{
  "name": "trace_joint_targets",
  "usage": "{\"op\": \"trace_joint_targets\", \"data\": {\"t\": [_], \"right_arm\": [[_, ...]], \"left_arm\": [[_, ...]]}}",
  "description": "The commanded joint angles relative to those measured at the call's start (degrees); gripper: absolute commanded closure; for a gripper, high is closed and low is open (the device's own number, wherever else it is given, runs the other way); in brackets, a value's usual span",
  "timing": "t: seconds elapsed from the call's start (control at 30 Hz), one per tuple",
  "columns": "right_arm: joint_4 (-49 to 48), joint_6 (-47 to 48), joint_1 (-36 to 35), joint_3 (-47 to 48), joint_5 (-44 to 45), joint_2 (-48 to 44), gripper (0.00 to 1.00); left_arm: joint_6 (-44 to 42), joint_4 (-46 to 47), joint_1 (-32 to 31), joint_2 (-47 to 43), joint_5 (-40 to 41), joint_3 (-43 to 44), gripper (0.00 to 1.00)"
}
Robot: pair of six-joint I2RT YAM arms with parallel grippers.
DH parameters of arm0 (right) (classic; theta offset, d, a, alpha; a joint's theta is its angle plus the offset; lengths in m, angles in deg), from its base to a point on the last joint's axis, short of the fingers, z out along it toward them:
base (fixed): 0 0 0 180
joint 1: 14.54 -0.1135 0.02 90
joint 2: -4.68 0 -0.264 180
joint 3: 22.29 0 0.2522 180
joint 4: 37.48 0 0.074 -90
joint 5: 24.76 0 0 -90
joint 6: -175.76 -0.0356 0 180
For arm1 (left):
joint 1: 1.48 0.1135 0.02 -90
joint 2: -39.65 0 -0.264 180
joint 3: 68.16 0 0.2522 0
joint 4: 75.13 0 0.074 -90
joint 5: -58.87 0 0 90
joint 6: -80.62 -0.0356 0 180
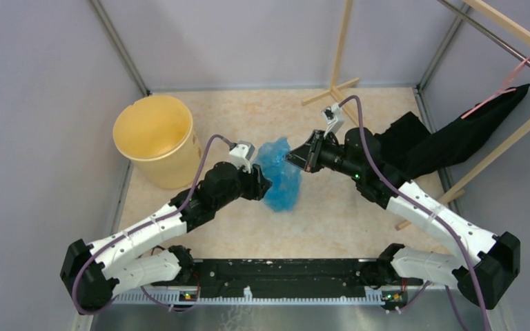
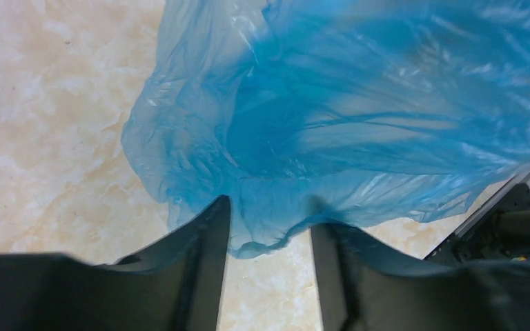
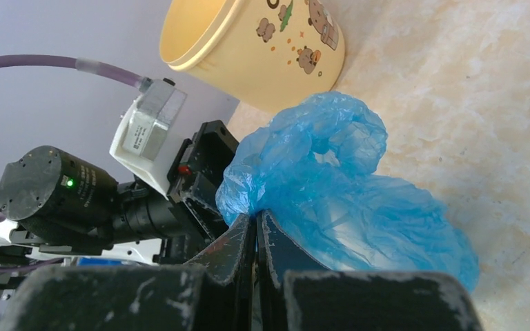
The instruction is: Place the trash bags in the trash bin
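Note:
The light-blue trash bag [image 1: 280,175] hangs crumpled between the two grippers, above the table's middle. My right gripper [image 1: 294,160] is shut on the bag's upper edge [image 3: 303,172] from the right; its jaws are pressed together on the film. My left gripper [image 1: 265,187] is open at the bag's left side, and a lower fold of the bag [image 2: 331,138] droops between its spread fingers [image 2: 207,234]. The pale-yellow trash bin [image 1: 154,139] stands upright at the back left, left of the bag. It also shows in the right wrist view [image 3: 248,41], with bear prints on its side.
A black cloth [image 1: 455,138] hangs at the back right from a wooden rack [image 1: 497,152]. A wooden stand [image 1: 337,76] rises at the back centre. Grey walls close in on three sides.

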Motion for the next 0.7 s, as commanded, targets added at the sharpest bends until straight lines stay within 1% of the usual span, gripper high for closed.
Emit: {"op": "trace_joint_targets", "data": {"t": [0.0,0.13,0.23,0.27,0.37,0.47,0.6,0.67], "right_arm": [[-2.04,1.1,0.14,-0.21,0.1,-0.6,1.0],[-0.69,2.92,0.13,0.12,1.0,-0.27,1.0],[2.04,5.15,0.12,0.49,2.7,-0.28,1.0],[3.44,5.81,0.1,0.47,3.56,-0.43,1.0],[7.86,7.12,0.2,0.75,4.84,-0.85,1.0],[10.45,7.6,0.14,0.98,2.92,-1.85,1.0],[9.51,6.27,0.06,0.99,-2.58,-3.6,1.0],[8.03,5.99,0.13,0.48,-2.79,-4.28,0.99]], "left_arm": [[-2.46,4.61,-0.09,-0.91,3.55,2.41,0.53],[-3.7,3.53,-0.09,-2.39,5.81,3.05,0.76],[-3.98,0.39,-0.09,-4.9,6.4,3.98,0.91],[-3.85,-1.2,-0.15,-5.99,6.53,4.59,0.99],[-1.92,-7.43,-0.09,-10.31,7.1,6.91,1.0],[0.09,-11.63,-0.09,-15.82,3.02,8.4,1.0],[3.68,-13.49,-0.09,-21.12,-1.08,10.03,1.0],[4.73,-15.03,-0.09,-21.69,-1.22,11.67,1.0]]}}
